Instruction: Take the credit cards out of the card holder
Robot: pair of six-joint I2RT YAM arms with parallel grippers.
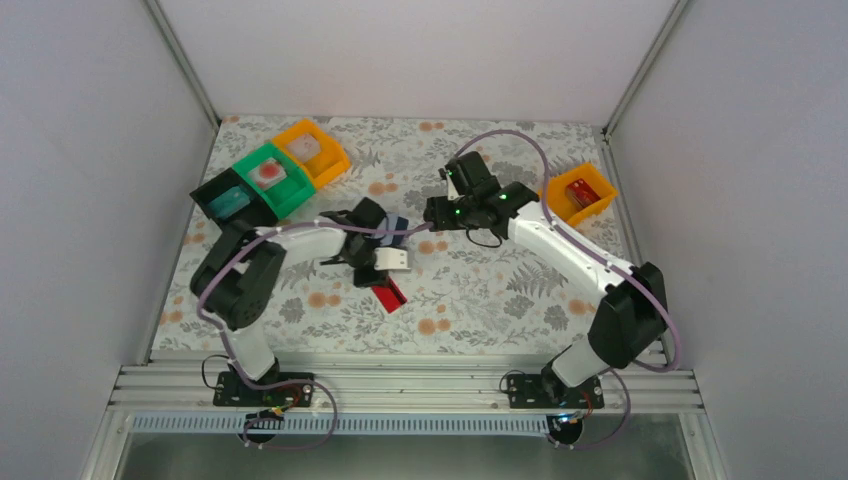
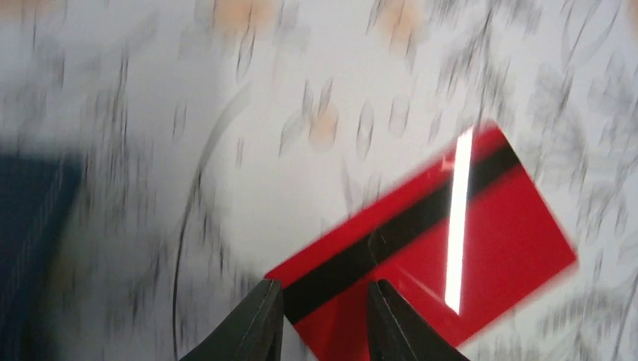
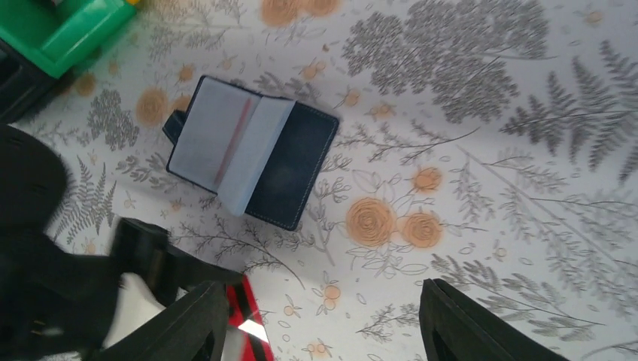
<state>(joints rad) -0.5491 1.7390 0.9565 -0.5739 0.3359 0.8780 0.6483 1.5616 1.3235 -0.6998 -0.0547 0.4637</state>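
The card holder (image 3: pixel 301 165), dark navy, lies open on the floral table, and its pale blue inner pocket (image 3: pixel 226 143) shows a reddish streak. In the top view the card holder (image 1: pixel 396 226) sits between the two grippers. A red credit card (image 2: pixel 466 248) with a black stripe lies flat on the table just in front of it (image 1: pixel 389 296). My left gripper (image 2: pixel 323 289) hovers over one corner of that card, fingers apart, the card showing through the gap. My right gripper (image 3: pixel 323 301) hangs partly open above bare table near the holder, gripping nothing.
Black (image 1: pixel 226 200), green (image 1: pixel 268 178) and orange (image 1: pixel 312 150) bins stand in a row at the back left. Another orange bin (image 1: pixel 578 195) with a red item is at the back right. The left arm (image 3: pixel 68 286) crowds the right wrist view's lower left.
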